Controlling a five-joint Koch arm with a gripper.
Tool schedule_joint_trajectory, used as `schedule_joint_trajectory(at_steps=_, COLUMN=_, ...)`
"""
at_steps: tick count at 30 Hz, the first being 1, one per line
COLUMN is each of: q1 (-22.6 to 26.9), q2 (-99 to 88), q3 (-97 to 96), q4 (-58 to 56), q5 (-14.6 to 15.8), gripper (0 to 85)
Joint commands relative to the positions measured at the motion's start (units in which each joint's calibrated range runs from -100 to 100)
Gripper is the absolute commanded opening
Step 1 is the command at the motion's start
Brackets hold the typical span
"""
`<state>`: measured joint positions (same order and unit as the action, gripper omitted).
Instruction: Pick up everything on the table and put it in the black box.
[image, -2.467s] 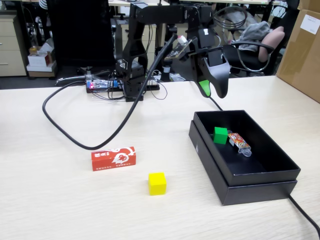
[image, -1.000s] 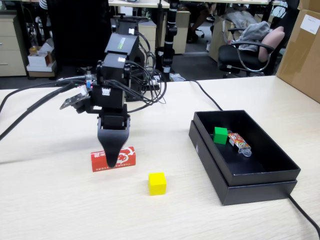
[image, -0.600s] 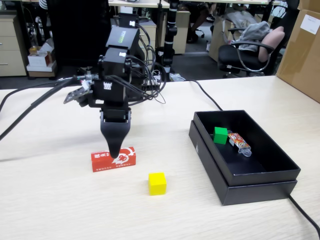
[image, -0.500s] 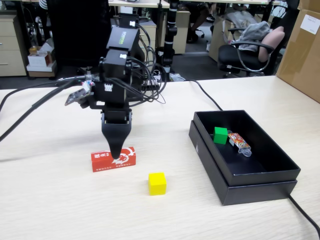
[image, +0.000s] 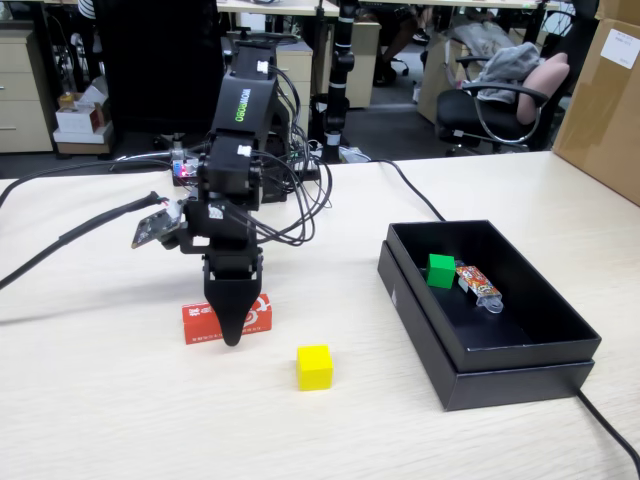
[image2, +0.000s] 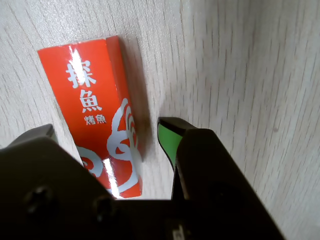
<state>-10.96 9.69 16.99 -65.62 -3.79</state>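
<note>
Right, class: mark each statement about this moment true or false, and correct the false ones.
1. The green cube lies inside the black box. True.
2. The yellow cube is in the box too. False: it sits on the wood-grain table, in front of the red packet.
3. In the wrist view the gripper is open, one jaw on each side of the packet. True.
4. The packet is lifted off the table. False: it lies flat on the tabletop.
5. A clear-wrapped orange candy lies beside the green cube in the box. True.
6. The box stands left of the arm in the fixed view. False: it stands to the right.
</note>
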Motion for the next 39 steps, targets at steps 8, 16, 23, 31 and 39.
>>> schedule_joint_trajectory(at_steps=8, q1=-0.05, q2=0.12, q3=8.67, q4=-0.42, q5=0.24, gripper=6.6)
schedule_joint_trajectory(at_steps=16, q1=1.66, q2=-20.19, q3=0.33, q4=-0.42, q5=0.24, gripper=6.5)
schedule_joint_trajectory(at_steps=23, q1=10.74, q2=-50.25, q3=-10.55, q4=-0.42, q5=3.22, gripper=6.5)
schedule_joint_trajectory(at_steps=31, q1=23.00, q2=-47.73, q3=0.06, q4=-0.42, q5=9.28, gripper=6.6)
schedule_joint_trajectory(at_steps=39, q1=25.69, q2=-26.39, q3=13.57, q4=-0.42, q5=12.06, gripper=6.6)
